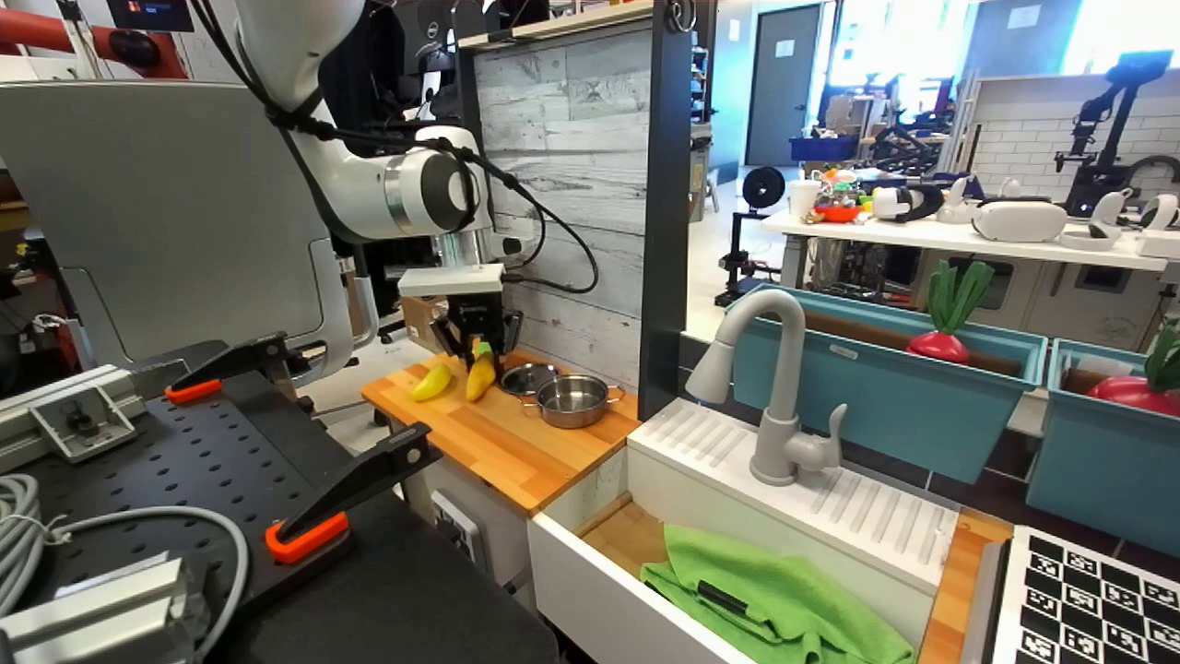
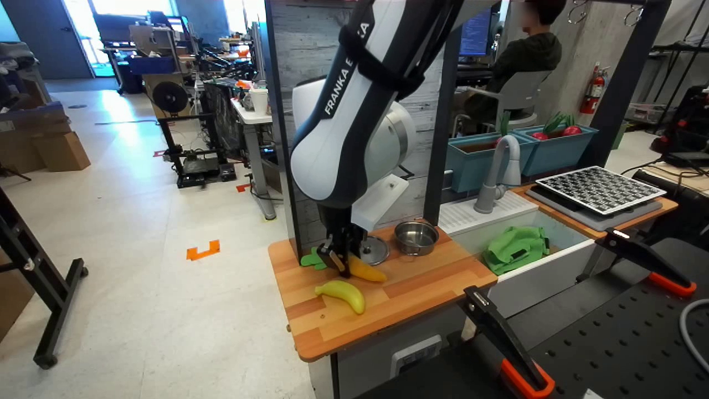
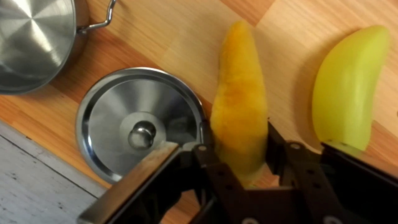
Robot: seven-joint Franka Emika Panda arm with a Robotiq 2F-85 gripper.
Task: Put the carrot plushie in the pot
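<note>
Lying between carrot [image 3: 240, 102] and pot [image 3: 35, 40] — a lid [image 3: 141, 123].

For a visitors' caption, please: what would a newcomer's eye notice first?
Probably the white robot arm, high in both exterior views, its black gripper closing on the soft yellow-orange carrot plushie. Next, the crumpled green cloth in the white sink and the round steel pot on the wooden counter.

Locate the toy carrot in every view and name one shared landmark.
In an exterior view: the carrot is left of centre, just right of the banana.
In an exterior view: the carrot is in the lower half, near mid-width, with the banana lower in frame.
In the wrist view: the carrot is just right of centre, left of the banana.
Shared landmark: that yellow banana.
</note>
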